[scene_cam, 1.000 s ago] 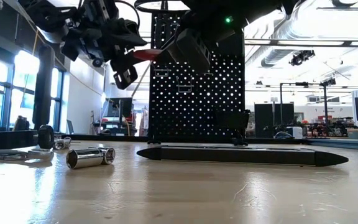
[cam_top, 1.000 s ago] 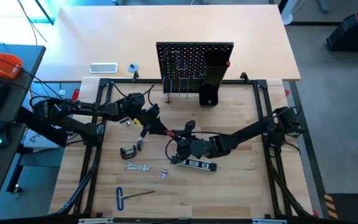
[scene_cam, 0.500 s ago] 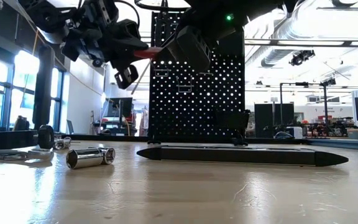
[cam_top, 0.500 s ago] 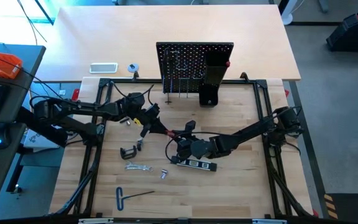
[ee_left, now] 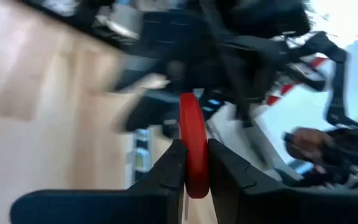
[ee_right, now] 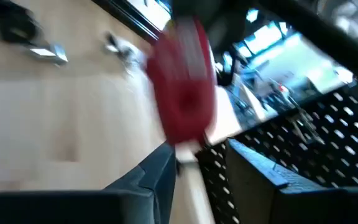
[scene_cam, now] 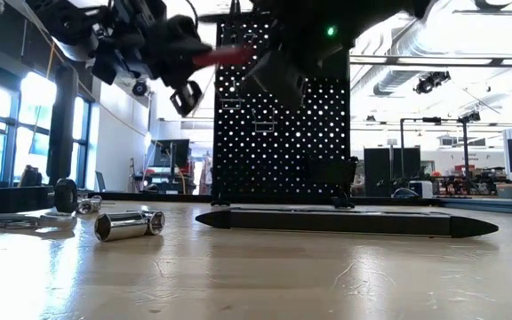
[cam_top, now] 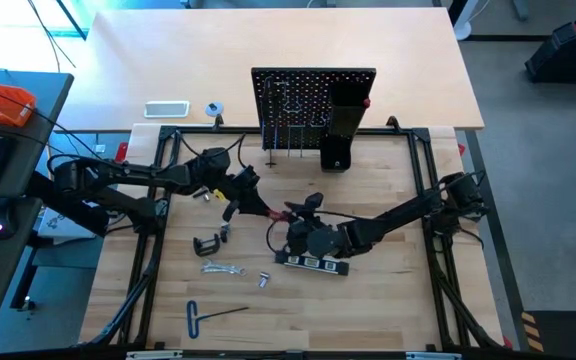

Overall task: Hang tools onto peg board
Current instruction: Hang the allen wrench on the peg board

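Observation:
The red-handled screwdriver (cam_top: 256, 208) is in the air over the table's middle, in front of the upright black peg board (cam_top: 313, 100). My left gripper (cam_top: 240, 192) is shut on it. My right gripper (cam_top: 303, 215) faces it from the right and is open. In the right wrist view its fingers stand apart, with the end of the blurred red handle (ee_right: 182, 99) just ahead of them. Whether they touch the handle, I cannot tell. In the low view the handle (scene_cam: 220, 55) shows between both grippers, high above the table. My left gripper pinches the screwdriver's red handle (ee_left: 192, 163) between its two fingers. The fingers come slanting from the table's left, and the handle runs on past them toward my right gripper. The screwdriver is lifted clear of the table.
On the table lie a black-and-silver bar (cam_top: 313, 264), a black C-clamp (cam_top: 206, 244), a silver wrench (cam_top: 221, 267), a small metal socket (scene_cam: 127, 224) and a blue T-handle hex key (cam_top: 200, 315). A tall black box holder (cam_top: 340, 130) is fixed on the peg board's right part.
Both grippers have gone up together with the screwdriver, which now stands higher in front of the peg board. My right gripper has also shifted a little toward the table's right edge.

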Robot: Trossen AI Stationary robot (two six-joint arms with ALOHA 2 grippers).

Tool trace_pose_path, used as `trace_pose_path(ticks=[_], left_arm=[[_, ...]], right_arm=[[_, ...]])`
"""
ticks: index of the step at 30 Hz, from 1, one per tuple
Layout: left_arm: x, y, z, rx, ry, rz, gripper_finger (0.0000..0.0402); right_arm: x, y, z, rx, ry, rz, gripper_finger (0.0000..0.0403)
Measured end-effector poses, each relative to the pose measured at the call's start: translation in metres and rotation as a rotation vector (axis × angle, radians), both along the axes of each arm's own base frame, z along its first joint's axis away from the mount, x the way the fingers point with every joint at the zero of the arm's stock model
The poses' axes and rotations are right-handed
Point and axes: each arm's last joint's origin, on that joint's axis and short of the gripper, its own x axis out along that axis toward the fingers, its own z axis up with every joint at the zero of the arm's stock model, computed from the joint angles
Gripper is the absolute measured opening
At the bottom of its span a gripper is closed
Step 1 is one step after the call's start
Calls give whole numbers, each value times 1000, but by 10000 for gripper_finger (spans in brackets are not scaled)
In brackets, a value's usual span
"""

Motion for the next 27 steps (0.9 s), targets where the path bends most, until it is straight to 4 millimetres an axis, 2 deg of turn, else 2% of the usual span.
trace_pose_path(ticks=[6,11,17,27], left_arm=[[2,3,7,44,-41,24,36],[5,7,15,78,-69,37,36],[8,9,19,133,-46,61,35],[7,10,19,197,-59,96,35]], right_arm=[[-11,6,4,-59,0,-131,153],[-21,11,18,-59,-42,-181,158],[-34,20,33,-58,-80,-201,158],[-51,32,44,-65,-104,-215,158]])
